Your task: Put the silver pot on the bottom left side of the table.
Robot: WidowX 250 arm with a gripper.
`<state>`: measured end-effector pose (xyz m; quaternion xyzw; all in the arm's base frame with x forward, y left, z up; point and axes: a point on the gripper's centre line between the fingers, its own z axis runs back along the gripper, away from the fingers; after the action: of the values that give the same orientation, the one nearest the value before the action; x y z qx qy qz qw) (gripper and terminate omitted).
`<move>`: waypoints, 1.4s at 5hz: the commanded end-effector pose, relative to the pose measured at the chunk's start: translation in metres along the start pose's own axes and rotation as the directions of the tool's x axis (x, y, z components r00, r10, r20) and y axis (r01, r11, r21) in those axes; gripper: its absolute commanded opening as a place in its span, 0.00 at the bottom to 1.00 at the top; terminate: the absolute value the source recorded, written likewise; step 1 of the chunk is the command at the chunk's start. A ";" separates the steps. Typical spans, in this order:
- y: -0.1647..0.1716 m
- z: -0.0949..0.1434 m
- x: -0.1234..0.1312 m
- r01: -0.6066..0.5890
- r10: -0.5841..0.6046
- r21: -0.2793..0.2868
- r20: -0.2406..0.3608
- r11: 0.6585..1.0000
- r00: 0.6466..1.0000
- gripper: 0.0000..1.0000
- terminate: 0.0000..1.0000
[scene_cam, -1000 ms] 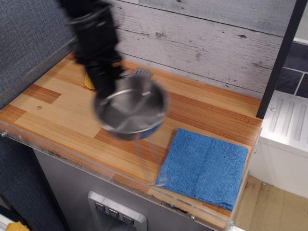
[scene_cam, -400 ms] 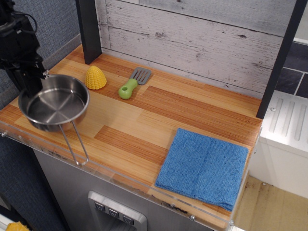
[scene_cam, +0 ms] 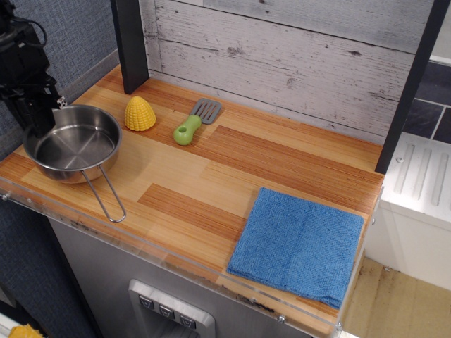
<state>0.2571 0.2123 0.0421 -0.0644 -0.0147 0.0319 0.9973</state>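
Now: pot (scene_cam: 72, 144) sits at the table's (scene_cam: 211, 176) front-left corner, wire handle pointing toward the clear front edge. Gripper (scene_cam: 35, 116) meets the pot's far-left rim, dark body rising above it; the fingers are hidden against the rim, so clenched or released cannot be told. Corn (scene_cam: 139, 113) stands just beyond the pot to the right, close to but apart from it. Green-handled spatula (scene_cam: 192, 124) lies farther right. Blue cloth (scene_cam: 299, 243) lies at the front-right, well apart from the pot.
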 end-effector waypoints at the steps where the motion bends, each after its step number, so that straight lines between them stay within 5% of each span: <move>1: 0.018 0.001 -0.009 -0.031 0.032 0.042 -0.025 0.999 0.999 0.00 0.00; 2: 0.017 0.003 -0.012 -0.060 0.061 0.035 -0.028 0.998 0.998 1.00 0.00; 5: -0.048 0.057 -0.001 0.020 -0.027 0.084 0.088 0.996 0.996 1.00 0.00; 7: -0.136 0.058 0.030 0.236 -0.242 0.064 0.093 0.970 0.966 1.00 0.00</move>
<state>0.3024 0.0838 0.1064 -0.0421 -0.0540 -0.0867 0.9939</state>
